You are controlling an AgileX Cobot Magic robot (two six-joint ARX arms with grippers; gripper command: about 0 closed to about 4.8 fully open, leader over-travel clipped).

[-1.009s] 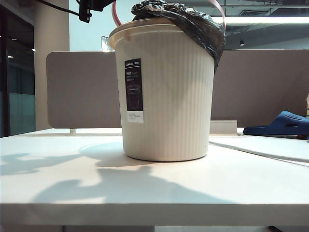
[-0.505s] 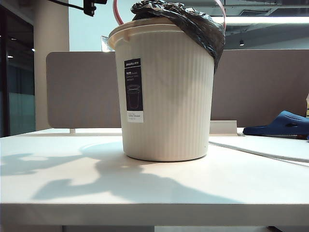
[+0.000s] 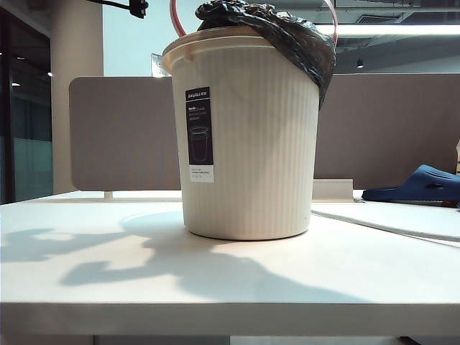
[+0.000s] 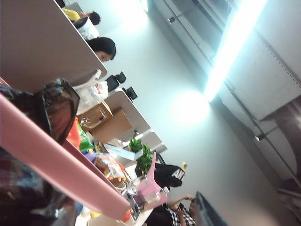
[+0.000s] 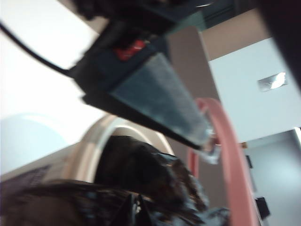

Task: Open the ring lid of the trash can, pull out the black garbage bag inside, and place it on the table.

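The cream trash can (image 3: 248, 144) stands mid-table (image 3: 215, 287). Its pink ring lid (image 3: 175, 18) is swung up above the rim. The black garbage bag (image 3: 287, 36) bulges out of the top and hangs over the right rim. In the right wrist view my left gripper (image 5: 209, 141) reaches in from above. Its grey fingertip rests against the ring lid (image 5: 230, 155), and its jaws stand wide. My right gripper (image 5: 136, 205) has its tips together above the crinkled bag (image 5: 141, 165), over the can's rim (image 5: 89, 146). In the left wrist view the ring lid (image 4: 56, 155) crosses close by, with the bag (image 4: 54, 108) beside it.
A grey-brown partition panel (image 3: 122, 133) runs behind the can. A blue slipper (image 3: 420, 183) lies at the back right. A black part of the left arm with its cable (image 3: 136, 7) shows at the upper left edge.
The black arm part at the upper left has risen almost out of the exterior view, and the arm shadows on the table have shifted. Can, ring lid and bag look the same.
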